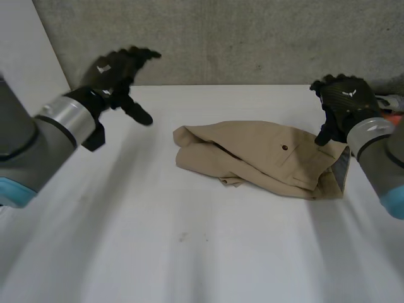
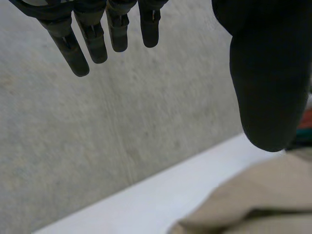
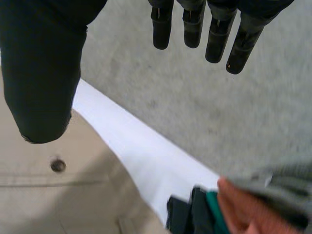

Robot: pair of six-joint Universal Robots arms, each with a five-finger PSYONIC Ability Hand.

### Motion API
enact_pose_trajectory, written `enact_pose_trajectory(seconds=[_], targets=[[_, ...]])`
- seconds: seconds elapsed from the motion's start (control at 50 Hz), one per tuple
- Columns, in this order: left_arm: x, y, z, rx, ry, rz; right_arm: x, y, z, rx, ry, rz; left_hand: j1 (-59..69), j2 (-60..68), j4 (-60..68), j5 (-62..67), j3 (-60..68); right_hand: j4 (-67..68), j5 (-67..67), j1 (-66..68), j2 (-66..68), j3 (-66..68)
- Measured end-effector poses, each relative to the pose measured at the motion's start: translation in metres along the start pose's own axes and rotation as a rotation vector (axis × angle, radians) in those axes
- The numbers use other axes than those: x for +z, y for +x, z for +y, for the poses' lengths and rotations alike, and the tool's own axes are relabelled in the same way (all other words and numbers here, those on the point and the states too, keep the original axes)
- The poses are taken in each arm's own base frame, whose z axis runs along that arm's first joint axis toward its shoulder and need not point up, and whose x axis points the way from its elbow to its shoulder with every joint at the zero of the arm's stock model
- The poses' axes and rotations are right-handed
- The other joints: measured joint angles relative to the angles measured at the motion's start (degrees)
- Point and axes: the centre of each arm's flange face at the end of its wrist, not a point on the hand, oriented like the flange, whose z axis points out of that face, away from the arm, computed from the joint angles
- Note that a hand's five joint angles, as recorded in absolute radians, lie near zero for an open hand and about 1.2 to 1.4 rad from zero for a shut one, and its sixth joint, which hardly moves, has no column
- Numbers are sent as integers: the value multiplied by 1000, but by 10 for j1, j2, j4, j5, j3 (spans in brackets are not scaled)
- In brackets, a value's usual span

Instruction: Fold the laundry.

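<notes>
Nearest are the two arms, the left arm [image 1: 35,136] and the right arm [image 1: 382,158], one at each side of the trousers [image 1: 265,161]. These beige trousers lie folded into a flat bundle on the white table [image 1: 189,252], with a small dark button [image 1: 285,148] on the top layer. The right hand [image 1: 344,101] hangs above the trousers' right end. Its fingers are straight and spread away from the thumb, and it holds nothing. Its thumb points down at the cloth close to the button, and I cannot tell if it touches. The left hand [image 1: 113,69] is well apart from the trousers, on their left, up over the table. It is also wide, with straight fingers and nothing in it. Past the right end of the trousers lies a pile of other clothes [image 3: 243,209] in grey, red and green. Behind the trousers stands a grey wall [image 1: 252,38].
</notes>
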Motion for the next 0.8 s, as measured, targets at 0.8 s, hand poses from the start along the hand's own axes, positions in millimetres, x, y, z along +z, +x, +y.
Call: enact_pose_trajectory(seconds=[0.8], targets=[[121, 7, 148, 304, 25, 101, 12, -54, 81, -397, -17, -124, 67, 68, 67, 60, 57, 540, 515, 481, 547, 552]])
